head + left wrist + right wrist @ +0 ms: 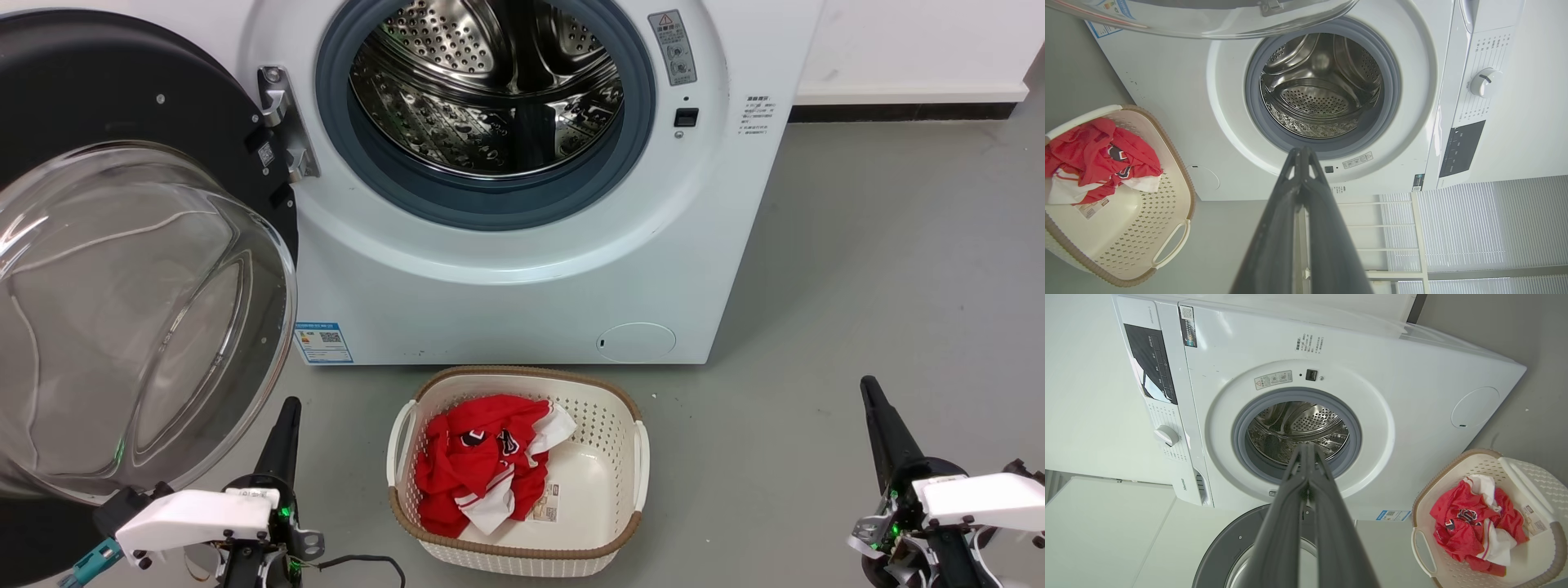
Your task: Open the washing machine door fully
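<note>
The washing machine door (139,302) stands swung wide on its hinge (282,122) at the left side of the white washing machine (531,278), its black frame turned away from the opening and its clear, bulging glass bowl facing the head camera. The steel drum (490,90) lies exposed behind the blue-grey rubber ring (490,204). At the lower left of the head view the left gripper (291,406) points upward near the bowl's lower rim, its two dark fingers pressed together and holding nothing; seen from its own wrist, the joined fingertips aim at the bottom of the drum opening, with the door's glass edge well apart along the top of that view. At the lower right the right gripper (869,388) rises over the grey floor (882,269), well apart from the machine, its fingers likewise closed together on nothing; from its wrist the fingers line up with the drum mouth and the door's round frame shows beneath them. A cream perforated laundry basket (633,457) with a brown rim sits on the floor just in front of the machine, between the two grippers, with a red and white garment (473,469) bunched in its left half
</note>
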You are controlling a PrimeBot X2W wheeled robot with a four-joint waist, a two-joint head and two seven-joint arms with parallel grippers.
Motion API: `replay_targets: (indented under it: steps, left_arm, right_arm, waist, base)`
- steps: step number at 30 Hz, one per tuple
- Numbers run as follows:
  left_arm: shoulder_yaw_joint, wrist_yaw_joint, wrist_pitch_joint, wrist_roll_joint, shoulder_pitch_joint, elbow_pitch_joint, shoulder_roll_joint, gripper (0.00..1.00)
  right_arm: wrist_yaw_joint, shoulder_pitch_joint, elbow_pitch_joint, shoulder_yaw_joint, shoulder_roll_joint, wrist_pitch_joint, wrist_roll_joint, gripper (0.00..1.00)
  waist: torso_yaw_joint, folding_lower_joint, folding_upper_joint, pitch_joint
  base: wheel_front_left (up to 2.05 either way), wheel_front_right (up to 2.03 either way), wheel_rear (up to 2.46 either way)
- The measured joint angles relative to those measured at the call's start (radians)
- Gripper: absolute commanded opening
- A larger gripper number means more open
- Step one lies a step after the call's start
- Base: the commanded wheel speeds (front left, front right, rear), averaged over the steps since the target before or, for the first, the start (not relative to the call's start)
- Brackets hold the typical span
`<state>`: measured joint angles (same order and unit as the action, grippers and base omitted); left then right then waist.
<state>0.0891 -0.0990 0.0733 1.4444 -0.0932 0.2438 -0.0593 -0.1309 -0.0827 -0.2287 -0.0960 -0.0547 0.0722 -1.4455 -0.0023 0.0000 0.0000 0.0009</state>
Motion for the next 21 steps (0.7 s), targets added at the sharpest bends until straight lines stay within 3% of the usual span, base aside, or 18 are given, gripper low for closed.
replay_targets:
  steps: [21]
  left_arm:
    - [0.021,-0.026,0.038,0.146,-0.01,0.001,0.008,0.0]
  right_arm:
    - [0.0,-0.017,-0.014,-0.01,0.0,0.032,-0.149,0.0]
  waist:
    - [0.002,0.0,0.0,0.002]
  base:
    - [0.0,0.0,0.0]
